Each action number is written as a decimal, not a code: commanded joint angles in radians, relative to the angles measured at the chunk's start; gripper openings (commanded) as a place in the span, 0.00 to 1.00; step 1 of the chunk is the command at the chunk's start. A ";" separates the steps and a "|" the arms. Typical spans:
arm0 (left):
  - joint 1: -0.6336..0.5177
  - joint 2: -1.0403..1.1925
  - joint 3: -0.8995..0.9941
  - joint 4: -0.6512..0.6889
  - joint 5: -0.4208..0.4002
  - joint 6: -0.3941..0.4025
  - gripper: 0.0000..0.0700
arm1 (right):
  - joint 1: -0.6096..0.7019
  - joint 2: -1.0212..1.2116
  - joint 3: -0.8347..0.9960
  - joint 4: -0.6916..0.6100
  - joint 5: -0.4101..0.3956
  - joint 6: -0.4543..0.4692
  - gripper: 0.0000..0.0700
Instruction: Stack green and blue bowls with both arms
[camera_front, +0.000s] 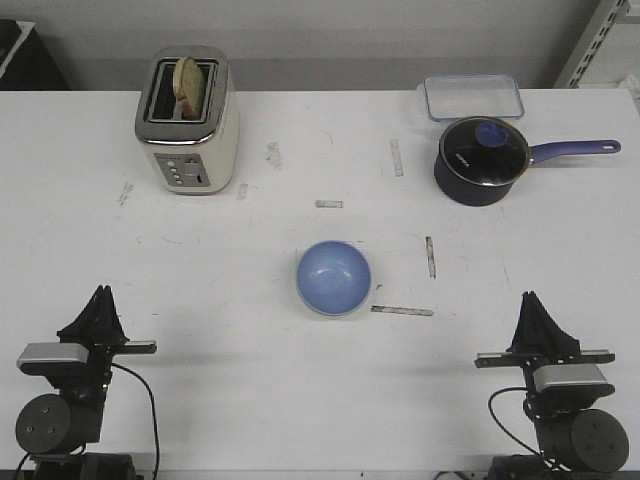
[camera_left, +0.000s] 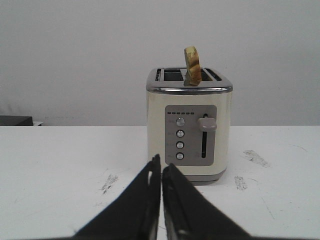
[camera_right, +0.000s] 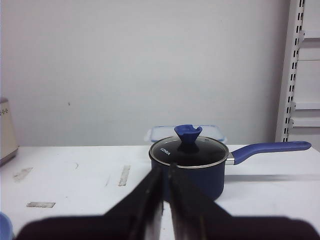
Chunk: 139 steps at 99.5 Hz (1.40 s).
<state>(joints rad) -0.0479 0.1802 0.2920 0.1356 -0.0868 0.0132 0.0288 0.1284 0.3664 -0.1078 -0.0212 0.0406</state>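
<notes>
The left gripper (camera_left: 161, 172) has its fingers pressed together, empty. Just beyond the fingertips stands a cream toaster (camera_left: 189, 130) on the white table (camera_left: 60, 165), a bread slice (camera_left: 192, 66) upright in its slot.

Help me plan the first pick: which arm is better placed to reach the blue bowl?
Neither clearly. The blue bowl sits near mid-table, about equally far from the left gripper and the right gripper, both shut at the near edge. No green bowl is visible; perhaps it is nested under the blue one.

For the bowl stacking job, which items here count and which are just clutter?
Job items: blue bowl; left tool, shut and empty; right tool, shut and empty. No green bowl shows separately.

Clutter: toaster with bread in a slot; lidded saucepan; clear container behind it.
</notes>
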 joint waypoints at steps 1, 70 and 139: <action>0.000 -0.041 -0.050 0.009 0.002 0.009 0.00 | -0.001 -0.003 0.004 0.009 0.003 -0.008 0.01; -0.026 -0.177 -0.279 0.027 0.010 0.001 0.00 | -0.001 -0.003 0.004 0.010 0.003 -0.008 0.01; -0.026 -0.177 -0.279 0.023 0.010 0.001 0.00 | -0.001 -0.003 0.004 0.010 0.003 -0.008 0.01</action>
<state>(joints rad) -0.0708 0.0051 0.0338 0.1482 -0.0776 0.0128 0.0288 0.1276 0.3664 -0.1074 -0.0212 0.0406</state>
